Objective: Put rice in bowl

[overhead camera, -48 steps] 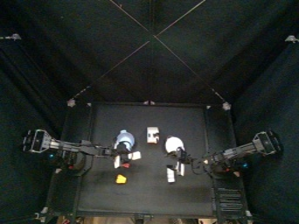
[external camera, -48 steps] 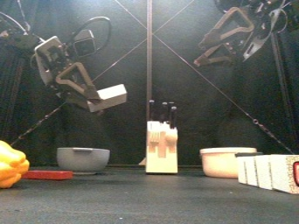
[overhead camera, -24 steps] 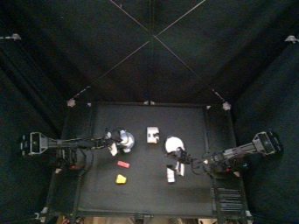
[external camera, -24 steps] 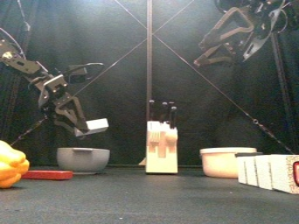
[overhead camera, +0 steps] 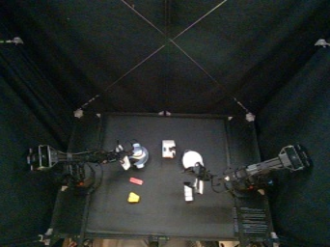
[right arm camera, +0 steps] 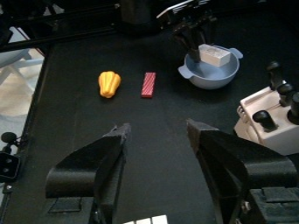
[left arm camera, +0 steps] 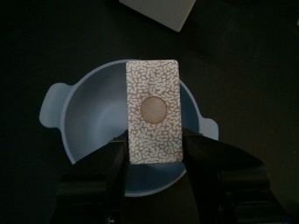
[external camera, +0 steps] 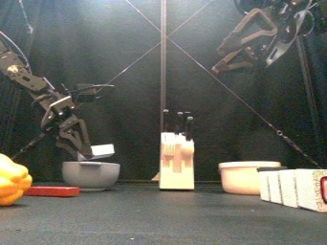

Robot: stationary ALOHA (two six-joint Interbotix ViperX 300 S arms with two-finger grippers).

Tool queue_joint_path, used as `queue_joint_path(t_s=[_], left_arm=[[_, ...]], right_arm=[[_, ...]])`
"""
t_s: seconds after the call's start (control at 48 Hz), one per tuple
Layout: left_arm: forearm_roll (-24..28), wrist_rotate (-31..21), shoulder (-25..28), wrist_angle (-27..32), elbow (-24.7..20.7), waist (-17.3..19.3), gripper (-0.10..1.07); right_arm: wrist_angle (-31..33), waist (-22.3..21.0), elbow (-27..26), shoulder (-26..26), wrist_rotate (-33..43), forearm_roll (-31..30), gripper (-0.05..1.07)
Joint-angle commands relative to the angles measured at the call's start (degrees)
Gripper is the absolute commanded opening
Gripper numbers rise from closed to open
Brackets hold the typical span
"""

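Observation:
The rice is a white patterned packet held between my left gripper's jaws. My left gripper is shut on it and holds it just above the rim of the light-blue bowl, tilted. In the left wrist view the bowl lies right under the packet. From above, the bowl sits left of the table's middle with my left gripper over it. The right wrist view shows the packet over the bowl. My right gripper is open and empty, raised at the right.
A knife block stands mid-table, with a white round dish to its right. Boxes stand at the front right. A yellow pepper and a red block lie at the front left.
My left gripper has come down with the packet, from high above the table to just over the bowl. The right arm has not moved.

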Motion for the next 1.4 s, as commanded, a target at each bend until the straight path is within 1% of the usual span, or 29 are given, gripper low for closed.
queue_joint_path(t_s=[0.0, 0.146, 0.396, 0.479, 0.771, 1.146, 1.375], left_arm=[[-0.1, -0.1, 0.3, 0.2, -0.5, 0.3, 0.55], [-0.9, -0.2, 0.5, 0.3, -0.6, 0.4, 0.58], [-2.2, -0.2, 0.6, 0.2, -0.4, 0.4, 0.75], [-2.1, -0.2, 0.6, 0.3, -0.5, 0.4, 0.78], [-2.2, -0.1, 0.6, -0.1, -0.5, 0.4, 0.8], [-2.2, -0.1, 1.4, -0.3, -0.8, 0.4, 0.91], [-2.1, -0.1, 2.0, -0.3, -1.1, 0.1, 0.91]], right_arm=[[0.2, -0.1, -0.8, -0.4, 0.1, -0.1, 0.88], [0.2, -0.1, -0.8, -0.4, 0.1, -0.1, 0.88], [0.2, -0.1, -0.8, -0.4, 0.1, -0.1, 0.88], [0.2, -0.1, -0.8, -0.4, 0.1, -0.1, 0.88], [0.2, -0.1, -0.8, -0.4, 0.1, -0.1, 0.88], [0.2, -0.1, -0.8, -0.4, 0.1, -0.2, 0.88], [0.2, -0.1, -0.7, -0.4, 0.1, -0.1, 0.88]])
